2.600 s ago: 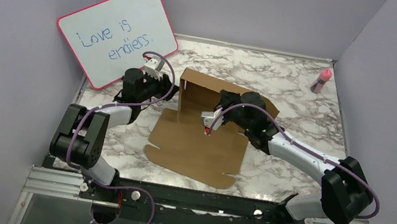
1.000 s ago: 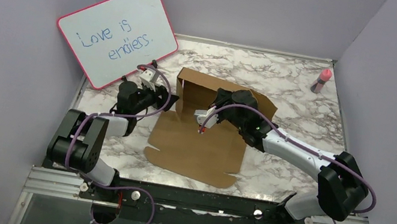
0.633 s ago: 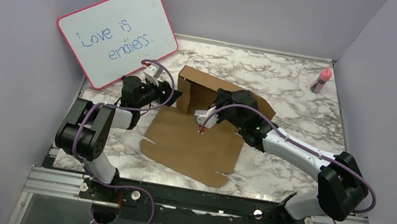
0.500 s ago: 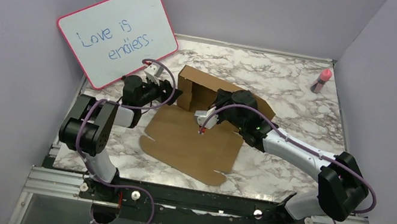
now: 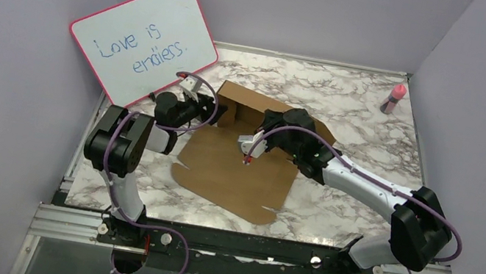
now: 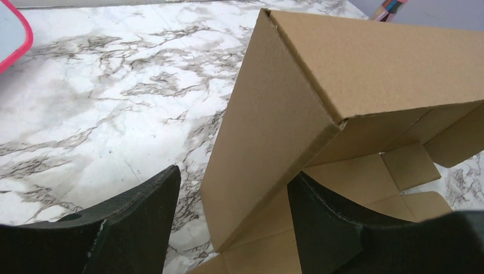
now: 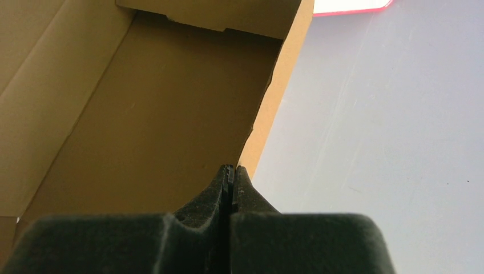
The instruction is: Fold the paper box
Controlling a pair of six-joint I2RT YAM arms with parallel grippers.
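The paper box (image 5: 238,170) is brown cardboard in mid-table. Its back and left walls stand up and a flat panel lies toward the front. My left gripper (image 5: 208,110) is open at the box's left end. In the left wrist view (image 6: 231,222) its fingers straddle the box's left corner wall (image 6: 268,125), one outside and one inside. My right gripper (image 5: 271,121) is over the box's back part. In the right wrist view (image 7: 231,171) its fingers are shut together, their tips at the edge of a standing wall (image 7: 274,91), with nothing seen between them.
A pink-framed whiteboard (image 5: 143,38) leans at the back left, close behind my left arm. A pink bottle (image 5: 395,98) stands at the back right corner. Purple walls close in the marble table (image 5: 349,110) on three sides.
My left gripper has moved only a little and opened wider at the box's left corner. The box has shifted slightly left and turned a little. My right gripper has hardly moved.
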